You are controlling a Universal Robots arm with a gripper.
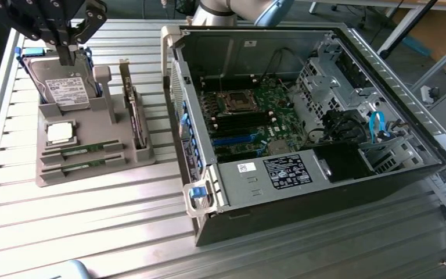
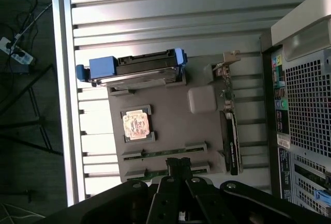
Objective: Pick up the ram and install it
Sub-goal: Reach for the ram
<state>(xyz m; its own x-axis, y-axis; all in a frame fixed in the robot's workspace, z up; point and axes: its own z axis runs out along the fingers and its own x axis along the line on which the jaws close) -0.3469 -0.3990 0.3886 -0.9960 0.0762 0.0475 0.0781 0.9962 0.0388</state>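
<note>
Clenched on nothing, the end effector hangs well above the grey tray on the slatted desk, over the tray's middle, towards the end opposite the hard drive. The ram stands on its long edge in its slot at that end of the tray, with its twin in the slot just beside it, nearer the tray's edge. Both sit past the silver processor chip and are untouched. This looks like the approach before the pick, so the task has barely begun. Gripping a stick calls for parted fingers squared to its long, thin edges and a straight descent that keeps off the neighbouring stick. The open computer case, its motherboard exposed, stands beside the tray.
</note>
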